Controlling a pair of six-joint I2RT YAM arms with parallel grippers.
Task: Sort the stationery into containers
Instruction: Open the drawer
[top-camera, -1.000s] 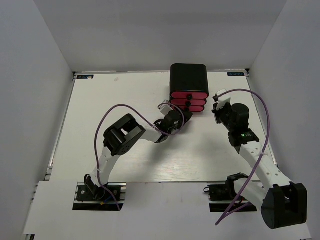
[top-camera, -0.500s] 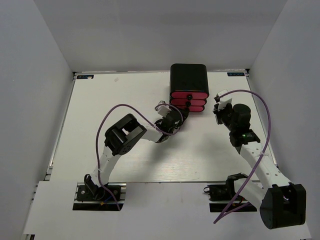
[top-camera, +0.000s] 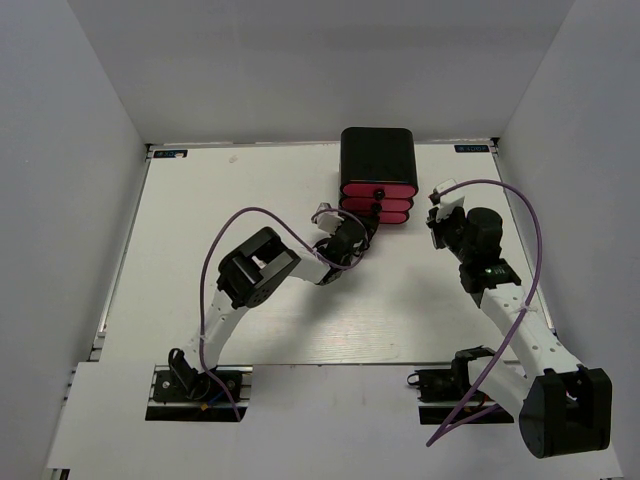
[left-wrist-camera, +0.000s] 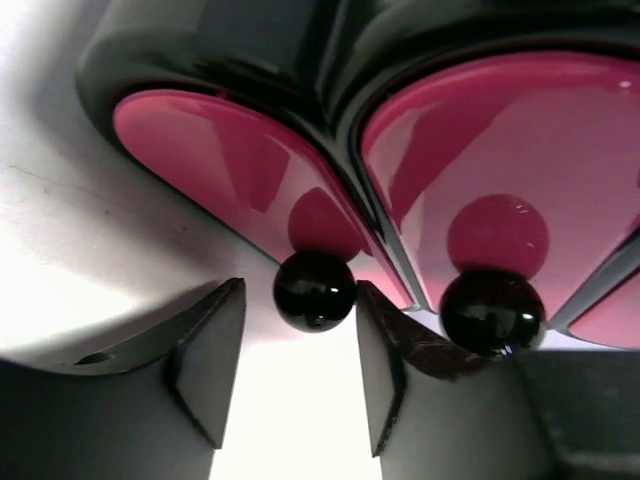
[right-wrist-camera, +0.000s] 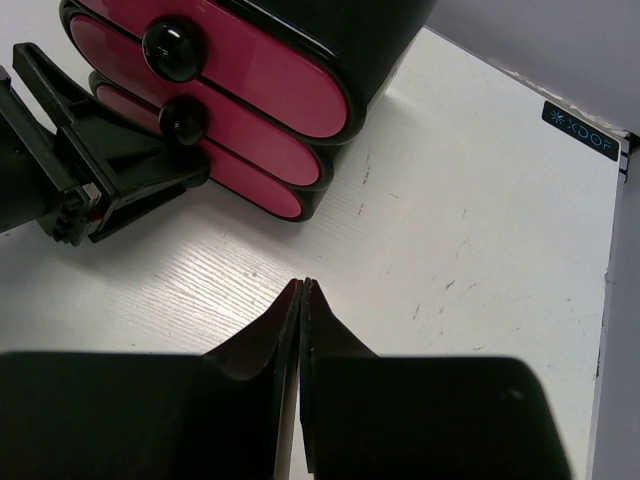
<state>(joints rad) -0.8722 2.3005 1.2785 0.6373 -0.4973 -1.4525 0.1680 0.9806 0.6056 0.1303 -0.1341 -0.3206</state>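
Observation:
The black rounded cabinet (top-camera: 378, 155) stands at the back of the table with three pink drawers (top-camera: 378, 200), all shut. My left gripper (top-camera: 360, 228) is open at the bottom drawer. In the left wrist view (left-wrist-camera: 300, 300) that drawer's black knob (left-wrist-camera: 314, 290) sits between my fingertips, close to the right finger (left-wrist-camera: 385, 360), with a gap on the left. The middle drawer's knob (left-wrist-camera: 492, 312) shows beside it. My right gripper (right-wrist-camera: 302, 285) is shut and empty above the table, right of the cabinet (right-wrist-camera: 330, 40). No pens, markers or whitish block are in view.
The white table (top-camera: 200, 250) has grey walls on three sides. Purple cables (top-camera: 240, 215) loop over both arms. The left gripper body (right-wrist-camera: 90, 170) lies in front of the cabinet's lower left.
My left arm has pushed a little forward, bringing its open fingers up to the bottom drawer's knob. The right arm has barely moved.

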